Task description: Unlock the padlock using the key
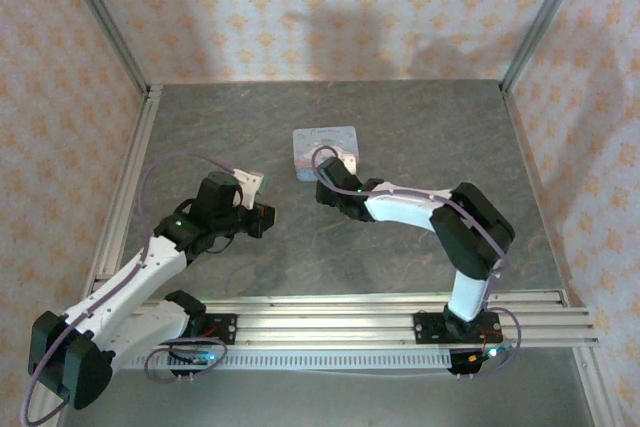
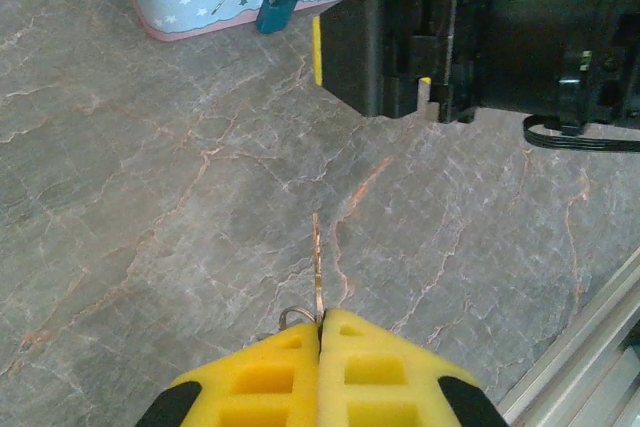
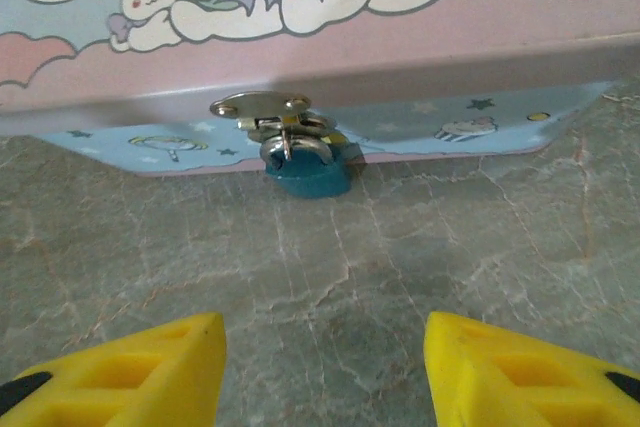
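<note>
Your left gripper [image 2: 320,332] is pressed shut on the key [image 2: 318,267]. Its 2 yellow fingertips meet with no gap, and the thin key blade comes out between them, pointing forward over the table [image 2: 120,207]. A small wire ring of the key shows just beside the tips, on the left side. The blade does not touch anything in front of it.

The padlock [image 3: 308,175] hangs on the metal hasp [image 3: 262,107] at the front wall of the tin [image 3: 300,37]. The tin is pale blue and pink, with a white rabbit drawn on the lid, and it stands on the table. The shackle passes through the hasp and looks closed. The lock body hangs low, at the bottom edge of the tin, and I cannot tell if it rests on the table.

Your right gripper [image 3: 325,367] is partly open. Its 2 yellow fingers [image 3: 150,367] stand apart from each other, and nothing is between them. It faces the padlock from near, with a strip of bare table between.

In the top view the right gripper is just beside the near edge of the tin, and the left gripper is well apart from the tin, to the left and nearer to the arm bases. In the left wrist view the key points to the space between the padlock and the black body of the right gripper.
</note>
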